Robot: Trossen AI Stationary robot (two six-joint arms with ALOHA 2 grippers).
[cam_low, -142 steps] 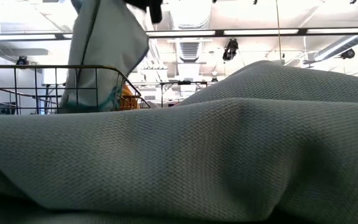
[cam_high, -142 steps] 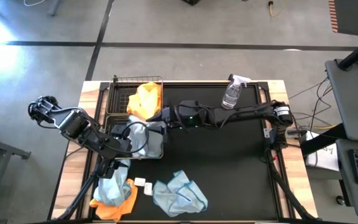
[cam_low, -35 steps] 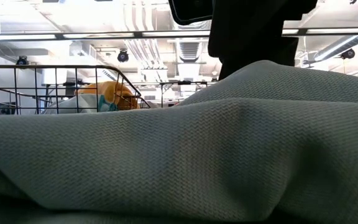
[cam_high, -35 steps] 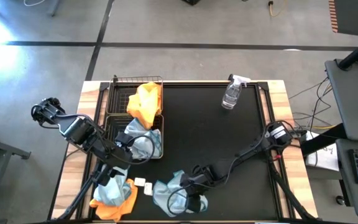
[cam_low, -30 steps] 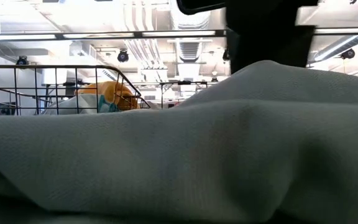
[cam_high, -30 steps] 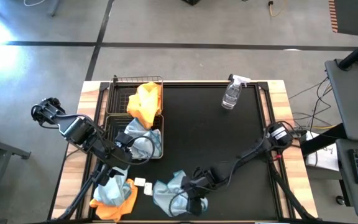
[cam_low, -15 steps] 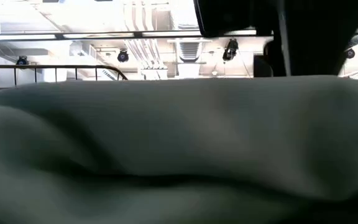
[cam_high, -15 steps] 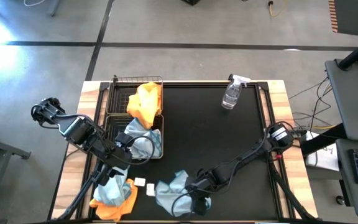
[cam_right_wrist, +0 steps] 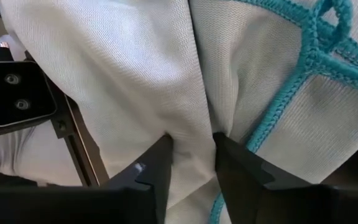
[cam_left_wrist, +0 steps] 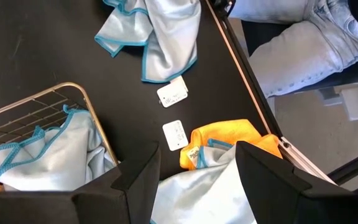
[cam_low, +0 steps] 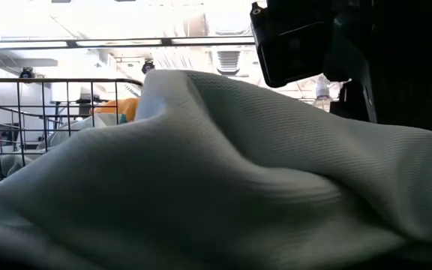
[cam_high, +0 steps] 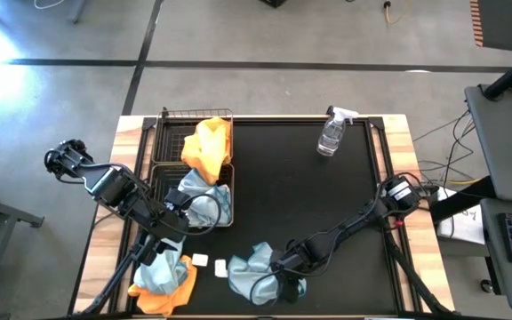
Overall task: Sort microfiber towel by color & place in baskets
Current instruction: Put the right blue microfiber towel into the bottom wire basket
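1. The right gripper [cam_right_wrist: 191,158] is down at the table's near edge, its two fingers pinching a fold of a pale blue towel [cam_high: 252,265]; in the right wrist view the cloth bunches up between the tips, teal trim showing alongside.
2. That towel is gathered into a peak under the gripper and looks partly raised off the black mat [cam_high: 327,196]; in the low view it fills most of the picture, the gripper dark above it.
3. The left gripper [cam_left_wrist: 197,177] hangs over the near-left part of the table, fingers spread wide and holding nothing.
4. Below it lies a pile at the near-left corner: an orange towel [cam_high: 169,295] with a blue towel [cam_high: 156,274] on top. Two small white tags [cam_high: 210,263] lie on the mat between this pile and the pinched towel.
5. Two baskets [cam_high: 169,120] stand at the left side. The far one holds an orange cloth [cam_high: 206,144], the near one a blue cloth [cam_high: 194,197].
6. A spray bottle [cam_high: 332,133] stands at the far right, well apart.
7. Judged progress: each basket has at least one cloth of its colour; three towels are outside, one of them in the grip. Roughly midway.
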